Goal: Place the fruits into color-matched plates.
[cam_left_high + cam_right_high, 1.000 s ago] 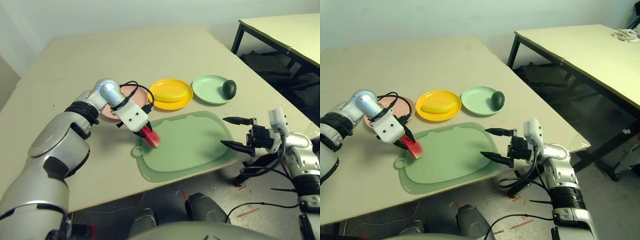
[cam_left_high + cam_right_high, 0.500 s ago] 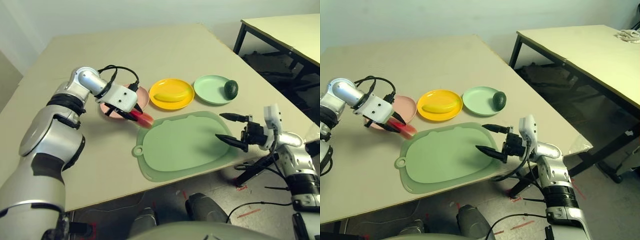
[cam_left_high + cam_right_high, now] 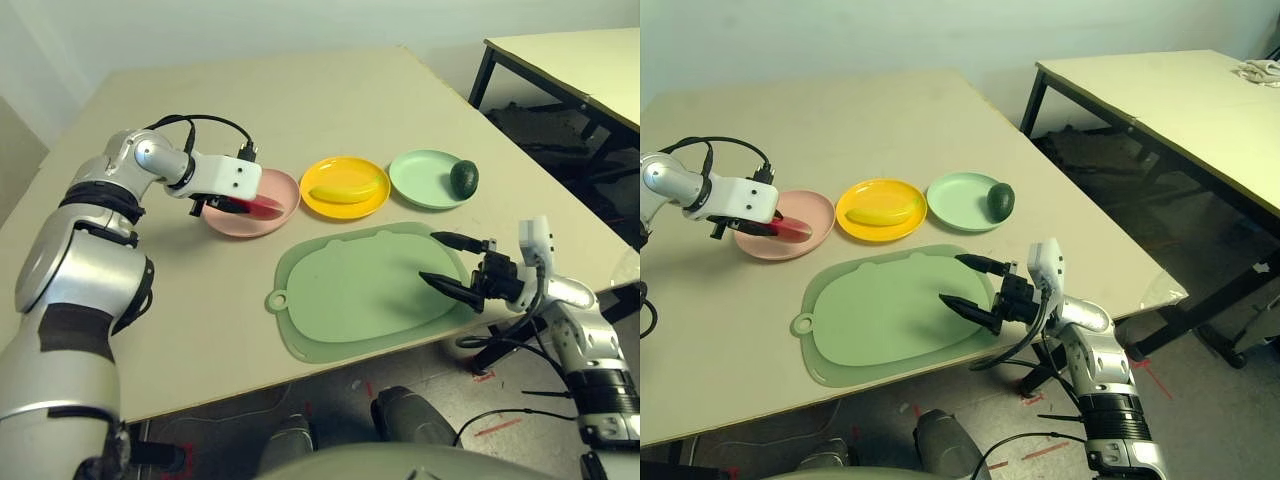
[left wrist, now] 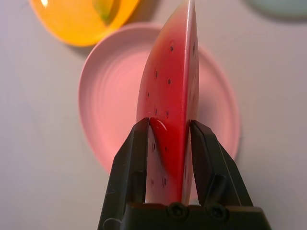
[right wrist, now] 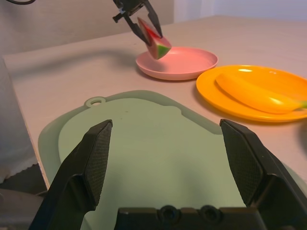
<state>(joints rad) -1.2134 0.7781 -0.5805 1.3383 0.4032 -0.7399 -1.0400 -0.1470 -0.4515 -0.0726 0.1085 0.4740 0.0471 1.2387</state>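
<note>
Two of the three fruits are already seen in matching plates. The banana (image 3: 343, 189) lies in the yellow plate (image 3: 372, 201), at the upper middle of the head view, and the avocado (image 3: 463, 178) sits at the right side of the green plate (image 3: 420, 180), just to the right of it.

The watermelon wedge (image 4: 171, 110) is the piece left. It is gripped between the two black fingers (image 4: 133, 158) of the left hand (image 3: 228, 208), which are closed tightly on its flat red faces. In the left wrist view the wedge is seen edge-on, directly over the pink plate (image 4: 115, 91). In the right wrist view it hangs clear above the plate's rim, so it is judged not to have been set down yet.

The right hand (image 3: 455, 266) is empty, with its fingers spread wide. It is held at the right edge of the pale green cutting board (image 3: 350, 290), in the lower right of the head view. Nothing lies on the board.

The task is judged to be nearly complete. What is left is for the wedge to be lowered into the pink plate and released. The three plates stand in a row on the worktop (image 3: 300, 100), just beside one another.
</note>
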